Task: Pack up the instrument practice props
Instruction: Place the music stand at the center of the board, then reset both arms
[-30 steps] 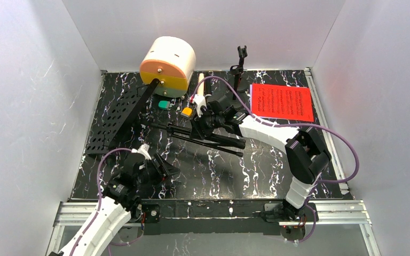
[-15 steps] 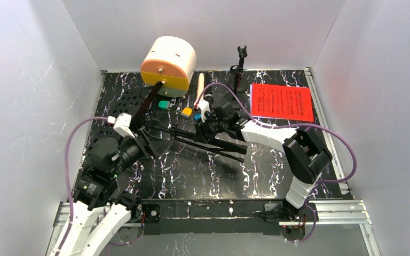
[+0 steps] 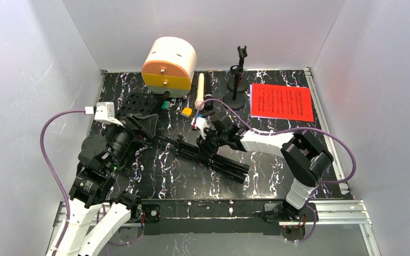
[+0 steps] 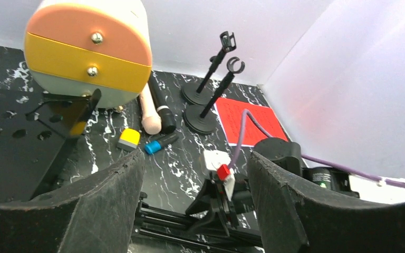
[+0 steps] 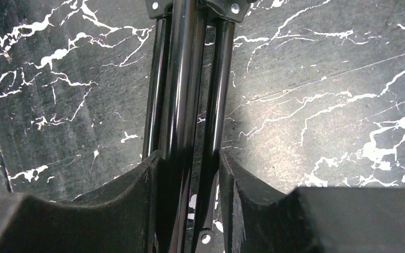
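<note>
The black perforated music rack [image 3: 135,102] lies at the back left; it also fills the left of the left wrist view [image 4: 10,153]. Its folded tripod legs [image 3: 224,162] run toward the table's middle. My right gripper [image 3: 205,144] is shut on the tripod legs [image 5: 184,79], its fingers [image 5: 137,205] pressed on both sides. My left gripper [image 3: 148,125] is open and empty just above the rack's near end, its wide gap [image 4: 195,211] facing the right wrist. The red sheet-music page [image 3: 282,102], two black mic holders [image 3: 237,80], a cream microphone [image 3: 199,89] and a black microphone [image 4: 162,108] lie at the back.
A cream, orange and yellow drawer box [image 3: 168,65] stands at the back left, touching the rack. A small yellow block [image 3: 187,112], a green piece [image 3: 164,105] and a blue-capped marker [image 4: 161,143] lie in front of it. White walls enclose three sides.
My left arm has risen from the near edge and moved back over the rack. My right gripper has dragged the tripod legs nearer; the rack's far corner has come down in front of the drawer box.
</note>
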`<state>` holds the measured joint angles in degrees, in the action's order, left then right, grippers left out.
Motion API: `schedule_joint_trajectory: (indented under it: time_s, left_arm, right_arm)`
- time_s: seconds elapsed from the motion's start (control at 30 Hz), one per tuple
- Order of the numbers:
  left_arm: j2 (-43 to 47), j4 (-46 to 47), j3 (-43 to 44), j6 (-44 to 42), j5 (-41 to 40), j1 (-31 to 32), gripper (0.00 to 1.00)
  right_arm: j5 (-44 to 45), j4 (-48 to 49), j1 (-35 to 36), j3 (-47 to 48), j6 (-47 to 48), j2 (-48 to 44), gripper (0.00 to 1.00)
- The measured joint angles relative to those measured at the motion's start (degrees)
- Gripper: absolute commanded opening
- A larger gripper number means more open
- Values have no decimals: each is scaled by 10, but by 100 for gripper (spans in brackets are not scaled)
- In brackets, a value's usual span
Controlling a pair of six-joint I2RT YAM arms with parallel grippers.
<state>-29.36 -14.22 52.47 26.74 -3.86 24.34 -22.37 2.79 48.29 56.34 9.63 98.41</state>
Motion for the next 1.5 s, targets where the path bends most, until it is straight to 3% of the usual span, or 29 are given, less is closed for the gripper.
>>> schedule_joint_trajectory:
  time_s: [0.3, 0.4, 0.63, 0.83, 1.03, 1.1, 1.33, 1.5]
  left_arm:
    - [-47, 90, -48, -41, -36, 0, 72]
    - [-57, 105, -64, -50, -50, 0, 73]
    - [-60, 112, -68, -73, -92, 0, 82]
    - [-50, 96, -68, -91, -143, 0, 88]
    - [-17, 58, -64, -110, -185, 0, 93]
    - [-5, 41, -55, -118, -198, 0, 98]
    - [58, -9, -19, -152, -245, 0, 98]
    - [101, -33, 0, -171, -275, 0, 98]
  right_arm:
    - [-7, -5, 37, 20, 69, 23, 3]
    - [4, -11, 44, 37, 73, 35, 17]
    - [7, 1, 59, 35, 82, 34, 68]
    - [42, 43, 33, 1, 29, -42, 84]
    - [189, 97, -23, -61, -38, -185, 98]
    - [250, 100, -25, -86, -51, -236, 99]
    - [477, 67, -22, -122, -85, -404, 99]
    - [569, 25, -22, -118, -95, -519, 99]
